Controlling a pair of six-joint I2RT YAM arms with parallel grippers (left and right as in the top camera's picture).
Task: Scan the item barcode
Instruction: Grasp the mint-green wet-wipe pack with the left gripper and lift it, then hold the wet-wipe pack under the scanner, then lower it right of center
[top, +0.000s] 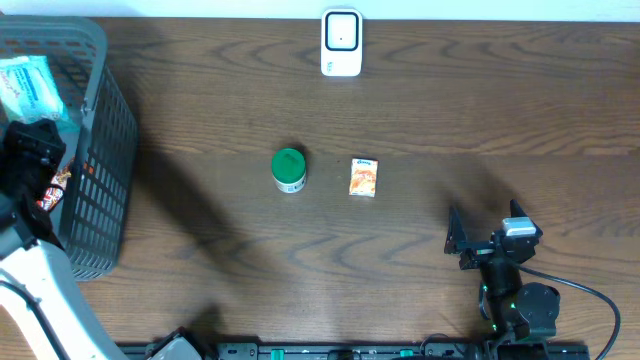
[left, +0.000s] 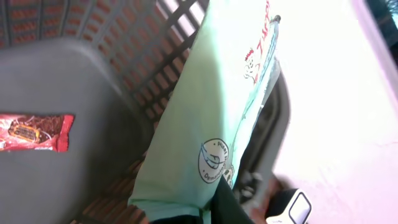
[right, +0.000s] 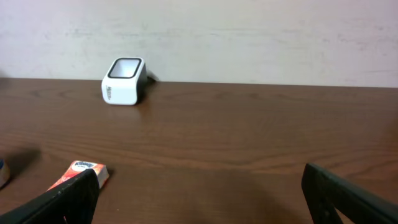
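My left gripper (top: 35, 128) is above the grey basket (top: 105, 150) at the table's left edge. It is shut on the bottom edge of a mint-green packet (left: 205, 112) with a round printed seal. The same packet (top: 25, 85) shows pale green in the overhead view. No barcode shows on it. The white scanner (top: 341, 43) stands at the far middle of the table, and the right wrist view has the scanner (right: 123, 81) near the wall. My right gripper (top: 478, 240) rests open at the front right, with nothing between its fingers (right: 348, 199).
A green-lidded jar (top: 288, 169) and a small orange box (top: 363, 177) stand mid-table, the orange box (right: 84, 171) beside the jar. A red snack wrapper (left: 34, 132) lies on the basket floor. Basket walls (left: 149, 56) stand below the left gripper.
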